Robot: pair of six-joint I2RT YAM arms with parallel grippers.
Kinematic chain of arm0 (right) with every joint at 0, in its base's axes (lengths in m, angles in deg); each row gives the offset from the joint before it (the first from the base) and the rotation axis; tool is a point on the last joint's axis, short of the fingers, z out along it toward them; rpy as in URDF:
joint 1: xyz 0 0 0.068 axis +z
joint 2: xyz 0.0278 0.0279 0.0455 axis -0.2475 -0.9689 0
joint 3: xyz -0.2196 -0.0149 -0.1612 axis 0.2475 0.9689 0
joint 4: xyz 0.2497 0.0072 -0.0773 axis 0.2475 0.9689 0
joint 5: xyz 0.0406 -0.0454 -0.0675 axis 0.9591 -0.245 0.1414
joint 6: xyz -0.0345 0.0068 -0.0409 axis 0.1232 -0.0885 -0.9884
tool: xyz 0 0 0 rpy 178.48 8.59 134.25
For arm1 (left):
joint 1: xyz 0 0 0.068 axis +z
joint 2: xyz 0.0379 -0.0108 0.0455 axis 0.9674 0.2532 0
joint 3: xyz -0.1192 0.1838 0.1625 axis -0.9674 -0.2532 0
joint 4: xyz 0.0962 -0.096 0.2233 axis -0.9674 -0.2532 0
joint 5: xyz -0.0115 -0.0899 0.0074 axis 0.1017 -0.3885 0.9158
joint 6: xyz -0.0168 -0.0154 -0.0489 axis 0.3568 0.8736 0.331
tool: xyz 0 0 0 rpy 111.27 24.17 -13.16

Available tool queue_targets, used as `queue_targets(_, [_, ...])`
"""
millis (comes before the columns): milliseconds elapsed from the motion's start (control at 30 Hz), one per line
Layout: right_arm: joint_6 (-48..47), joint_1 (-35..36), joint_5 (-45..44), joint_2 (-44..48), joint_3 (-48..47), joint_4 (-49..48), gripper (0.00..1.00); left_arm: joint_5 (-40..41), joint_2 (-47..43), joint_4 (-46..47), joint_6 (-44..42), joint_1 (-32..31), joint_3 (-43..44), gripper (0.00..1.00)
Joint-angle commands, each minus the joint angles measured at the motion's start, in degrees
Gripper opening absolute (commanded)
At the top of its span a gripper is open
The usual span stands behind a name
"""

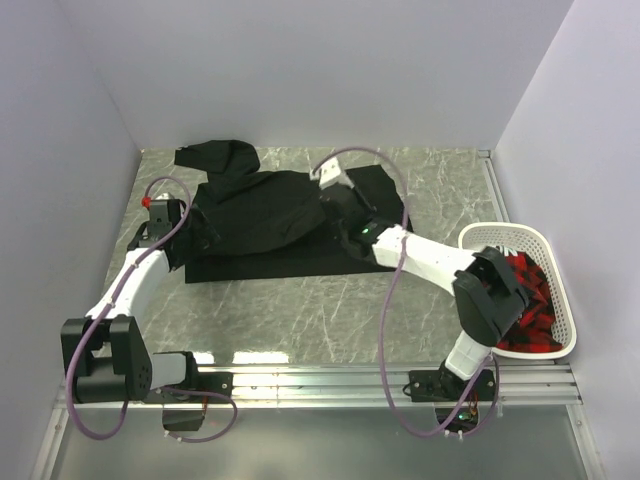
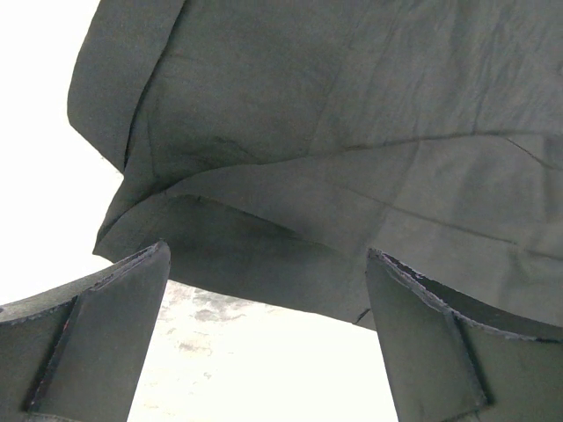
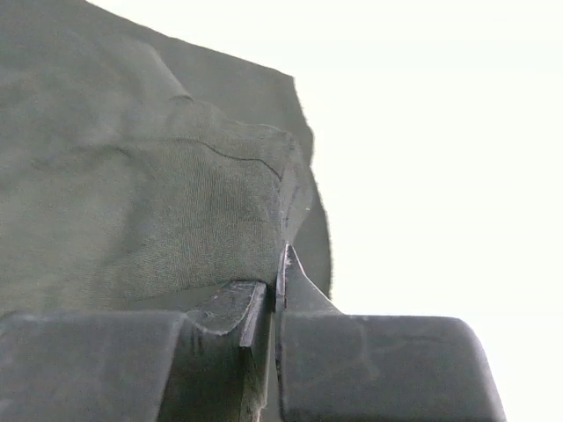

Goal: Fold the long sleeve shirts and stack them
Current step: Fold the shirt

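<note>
Shirt (image 1: 265,215) is lying rumpled at the back of the desk (image 1: 300,310), its folding seemingly barely starting; you are clenching your right pincer (image 3: 274,290) on its edge while your left pincer (image 2: 268,255) is hanging released beside the cloth. More clothes are waiting in the basket (image 1: 500,230)

Far centre: the black collared cloth shirt (image 1: 260,210) lies on the grey marble-patterned table (image 1: 300,320), seemingly atop a flat folded black cloth (image 1: 270,265). Right edge: a white plastic lattice basket (image 1: 505,233) with red cloth (image 1: 530,290) inside.
</note>
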Motion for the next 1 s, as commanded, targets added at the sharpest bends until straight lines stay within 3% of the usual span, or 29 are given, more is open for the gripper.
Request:
queue_targets(0, [-14.95,2.78,-13.68,-5.08,4.97,-6.48,0.02,-0.84,-2.07,1.47,0.19,0.02,-0.44,0.99])
queue_targets(133, [-5.74,6.12,-12.91,-6.06,10.24,3.09,0.10,-0.84,-1.98,1.47,0.28,-0.06,-0.36,0.99])
queue_targets(267, [3.22,10.08,-4.59,-3.34,13.07,12.75,0.45,-0.84,-1.63,1.65,0.46,-0.06,-0.27,0.99])
queue_targets(433, [9.30,10.70,5.45,4.55,15.88,17.43,0.62,-0.76,-1.63,1.64,0.46,-0.06,-0.44,0.99])
queue_targets(533, [14.22,7.98,13.62,9.05,16.06,18.05,0.63,-0.84,-1.63,1.73,0.46,0.02,-0.44,0.99])
queue_targets(633, [21.86,0.53,23.19,14.49,15.79,17.96,0.63,-0.84,-1.54,1.73,0.46,0.02,-0.53,0.99])
queue_targets(800, [36.97,-12.65,35.42,19.43,19.92,10.07,0.62,-0.75,-1.63,1.65,0.46,-0.06,-0.53,0.99])
queue_targets(967, [51.38,-21.46,48.40,18.56,25.89,0.06,0.59,-0.84,-1.63,1.56,0.37,-0.06,-0.62,0.99])
